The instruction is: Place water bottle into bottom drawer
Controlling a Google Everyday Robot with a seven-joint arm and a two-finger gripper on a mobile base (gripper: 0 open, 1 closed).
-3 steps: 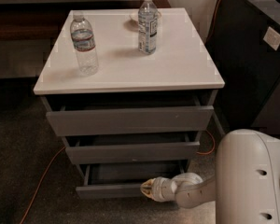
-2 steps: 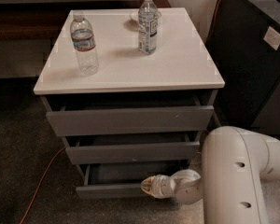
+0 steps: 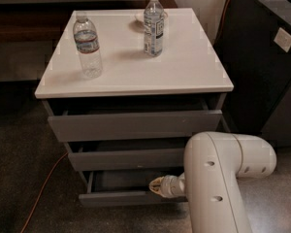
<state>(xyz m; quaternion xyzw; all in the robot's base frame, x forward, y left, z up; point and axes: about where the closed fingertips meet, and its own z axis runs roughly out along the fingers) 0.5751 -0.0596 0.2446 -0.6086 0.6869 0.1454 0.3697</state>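
**Water bottle on the cabinet top, gripper low at the open bottom drawer**

The gripper (image 3: 157,186) sits low in the view, at the right part of the bottom drawer (image 3: 119,198), its pale tapered tip pointing toward the view's left, just over the top edge of the drawer's front panel; it is closed, and it is not clear whether the tip touches the panel; it holds nothing that shows. Behind it the bulky white arm (image 3: 218,178) fills the lower right of the view and covers the drawer's right end.

The bottom drawer stands pulled out, with a shallow dark grey tray visible inside; the middle drawer (image 3: 126,159) and the top drawer (image 3: 136,125) above it each stand out a little from the cabinet body.

The water bottle (image 3: 87,45) stands upright on the white cabinet top (image 3: 184,67), near its left edge, cap on, well apart from the gripper; a taller bottle (image 3: 153,25) stands upright toward the back of the top, with a small dish (image 3: 138,18) just behind it.

An orange cable (image 3: 43,188) runs across the floor at the cabinet's lower left; a dark cabinet (image 3: 262,81) stands to the right, with a white wall plate (image 3: 284,39) on its side.
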